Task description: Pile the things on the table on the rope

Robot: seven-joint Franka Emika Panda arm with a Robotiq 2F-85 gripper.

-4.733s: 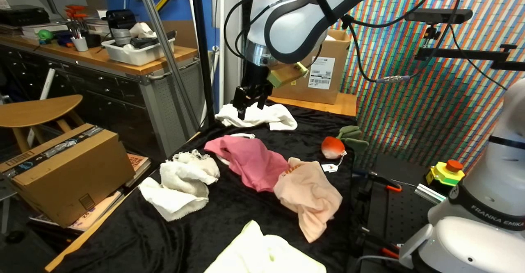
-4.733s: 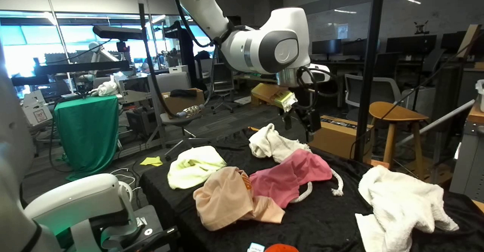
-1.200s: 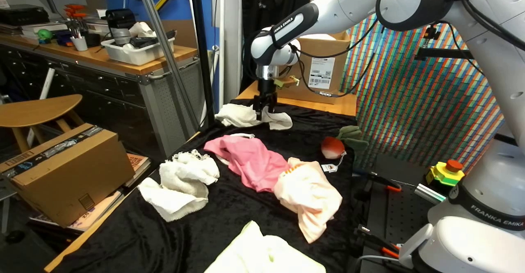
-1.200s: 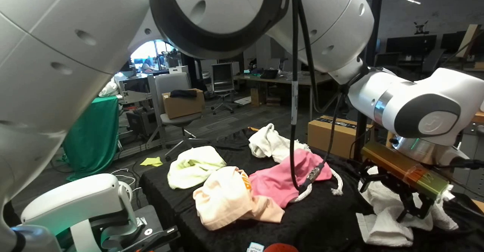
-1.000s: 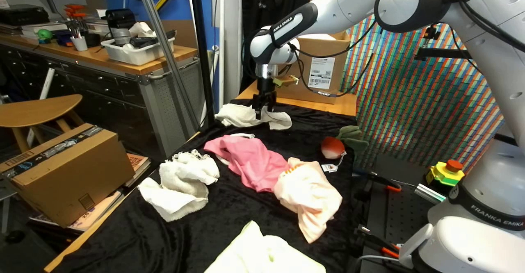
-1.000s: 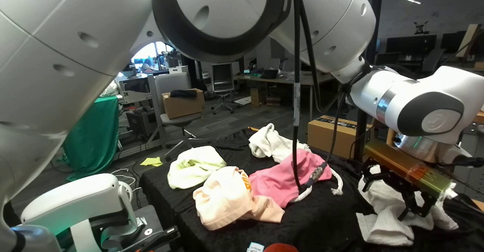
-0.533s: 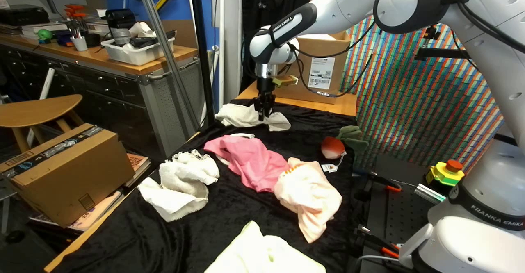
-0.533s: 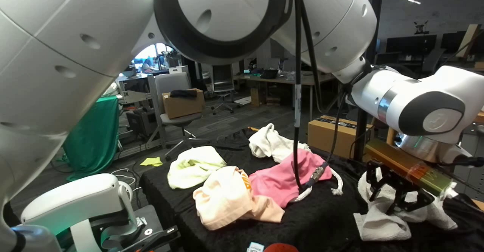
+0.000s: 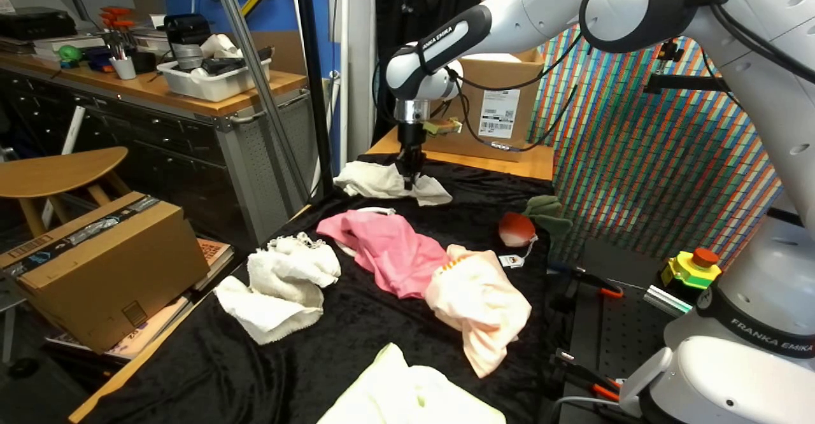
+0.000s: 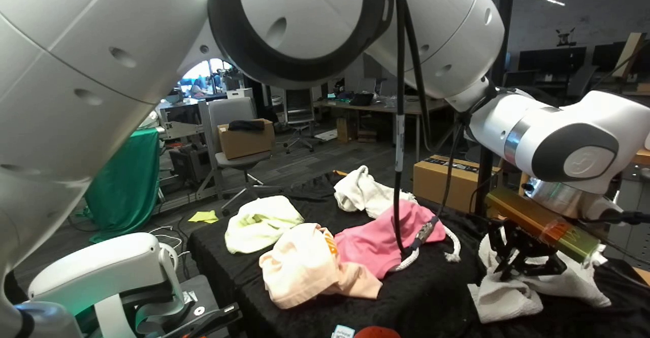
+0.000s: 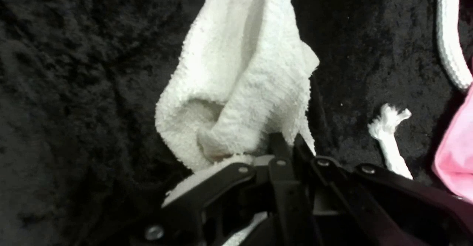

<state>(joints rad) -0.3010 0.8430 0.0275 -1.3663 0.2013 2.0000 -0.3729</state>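
Clamped on a bunched fold of the white towel point(image 11: 236, 72) with the nearly touching jaws of the gripper point(image 11: 289, 141), close to the far-left corner of the table point(image 9: 363, 322) in an exterior view. Shows the rope point(image 11: 448, 28) near that towel in the wrist view, coming out from under the pink cloth point(image 10: 363, 241), with a frayed end on the table. Has the peach cloth point(image 9: 477, 303) touching the pink one toward the right edge, and the fringed white rag point(image 9: 293, 277) just beside the pink toward the left edge. Has the yellow-green cloth point(image 9: 407, 398) near the peach, apart from it. Bears a tagged red object point(image 9: 516, 229) by the right edge; past the far edge, shows a labelled cardboard box point(image 9: 527, 118).
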